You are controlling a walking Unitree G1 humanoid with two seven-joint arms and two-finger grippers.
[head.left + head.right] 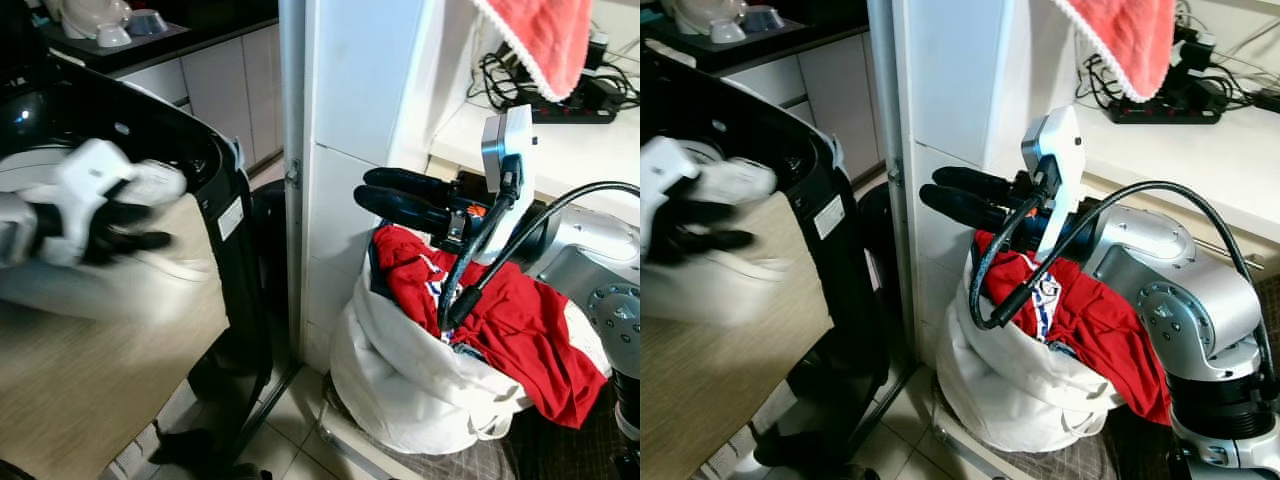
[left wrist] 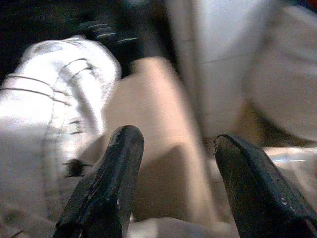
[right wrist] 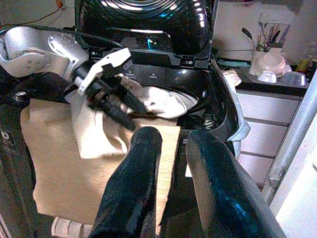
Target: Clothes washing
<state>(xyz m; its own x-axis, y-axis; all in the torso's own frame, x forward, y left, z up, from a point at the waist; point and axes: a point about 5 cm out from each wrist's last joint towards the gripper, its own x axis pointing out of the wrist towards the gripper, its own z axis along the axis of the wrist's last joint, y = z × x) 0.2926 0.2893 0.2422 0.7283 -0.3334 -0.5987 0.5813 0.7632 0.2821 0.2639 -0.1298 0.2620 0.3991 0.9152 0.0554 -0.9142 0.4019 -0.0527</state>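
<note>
The black top-loading washing machine stands at the left with its lid up. A beige cloth hangs over its front and a white garment lies at the drum's mouth. My left gripper, blurred, hovers open over these clothes, its fingers apart above the beige cloth. My right gripper is held above a white laundry bag with a red garment spilling out. Its fingers stand a little apart with nothing between them, pointing toward the machine.
A white pillar with a metal edge stands between machine and bag. A red towel hangs over a counter holding a power strip and cables. Dishes sit on a far counter. Tiled floor lies below.
</note>
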